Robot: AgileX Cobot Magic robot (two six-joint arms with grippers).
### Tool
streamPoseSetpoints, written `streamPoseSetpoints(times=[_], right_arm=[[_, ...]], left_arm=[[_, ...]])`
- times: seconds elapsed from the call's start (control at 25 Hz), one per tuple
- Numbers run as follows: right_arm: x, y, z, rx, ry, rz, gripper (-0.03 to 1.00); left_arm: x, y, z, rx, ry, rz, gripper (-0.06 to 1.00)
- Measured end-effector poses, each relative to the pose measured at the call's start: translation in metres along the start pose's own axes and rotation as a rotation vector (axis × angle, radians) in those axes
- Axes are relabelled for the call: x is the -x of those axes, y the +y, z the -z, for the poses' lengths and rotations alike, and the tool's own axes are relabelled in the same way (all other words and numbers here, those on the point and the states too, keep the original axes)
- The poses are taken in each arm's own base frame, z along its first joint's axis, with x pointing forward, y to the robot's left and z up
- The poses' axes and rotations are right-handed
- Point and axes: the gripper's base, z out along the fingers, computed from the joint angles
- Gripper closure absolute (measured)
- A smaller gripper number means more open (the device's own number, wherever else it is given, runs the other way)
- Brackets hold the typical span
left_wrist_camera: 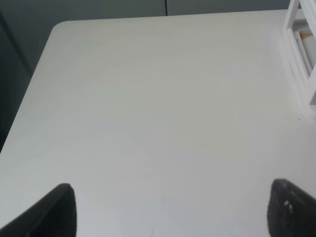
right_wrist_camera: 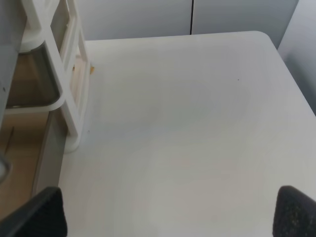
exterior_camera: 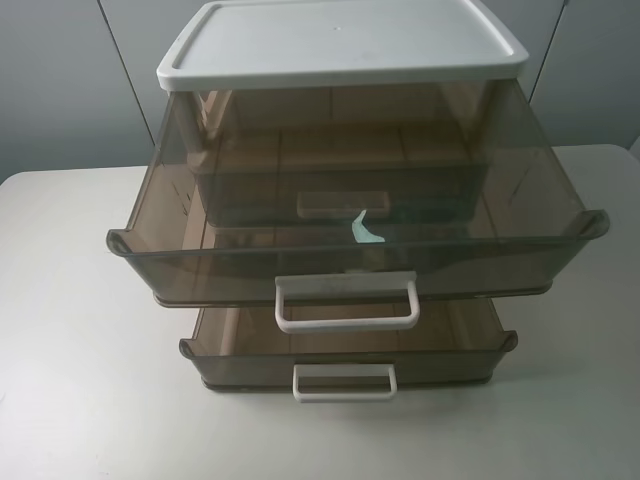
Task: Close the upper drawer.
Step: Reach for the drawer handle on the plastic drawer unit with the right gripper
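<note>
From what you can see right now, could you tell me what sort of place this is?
Probably a robot lab or office test bench: a white table carries a plastic three-drawer cabinet, its upper drawer pulled open, with plain grey wall panels behind.

White table (exterior_camera: 70, 400) with rounded corners, grey wall panels (exterior_camera: 60, 80) beyond its far edge. Near the front edge, a shallow brown drawer (exterior_camera: 450, 362) juts open.

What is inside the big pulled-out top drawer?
The upper drawer looks almost empty: only a small pale scrap shows. Its back part is hidden under the white lid.
</note>
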Motion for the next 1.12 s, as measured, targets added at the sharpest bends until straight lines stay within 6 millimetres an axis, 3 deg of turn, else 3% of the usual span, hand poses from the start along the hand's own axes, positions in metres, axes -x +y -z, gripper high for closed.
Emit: streamPoseSetpoints(times=[1.12], right_arm=[[0.0,0.0,0.0,0.0,0.0,0.0,0.34]], left_arm=[[0.0,0.0,0.0,0.0,0.0,0.0,0.2]])
